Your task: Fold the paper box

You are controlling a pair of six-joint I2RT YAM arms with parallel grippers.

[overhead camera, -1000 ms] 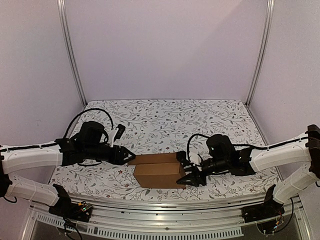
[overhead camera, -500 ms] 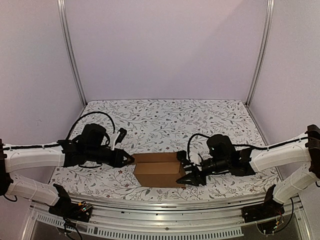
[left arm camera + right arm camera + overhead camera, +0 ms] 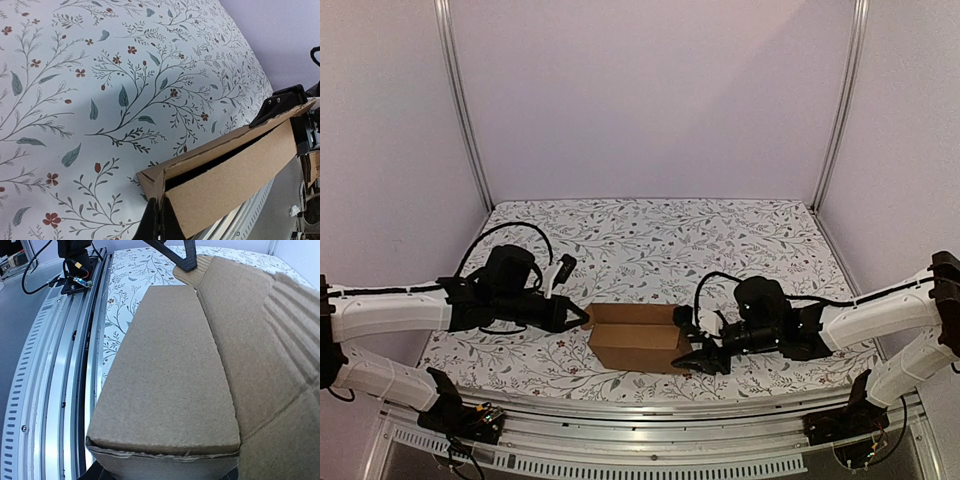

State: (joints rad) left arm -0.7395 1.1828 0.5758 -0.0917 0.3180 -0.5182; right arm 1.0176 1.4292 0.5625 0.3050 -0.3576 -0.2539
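The brown box (image 3: 638, 338) lies toward the near edge of the flowered table (image 3: 650, 240), between two arms, the left hand (image 3: 582, 317) clenched on its far left corner and the right hand (image 3: 701, 357) grasping its right end, jaws partly spread.

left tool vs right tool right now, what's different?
Jaws: left tool is pinched shut on the left end flap of the paper box; right tool stands wide, straddling the right end, apparently gripping it.
Hold: left tool takes thin flap cardboard; right tool spans the box's near section.
Shared: both reach in low, from opposite ends.
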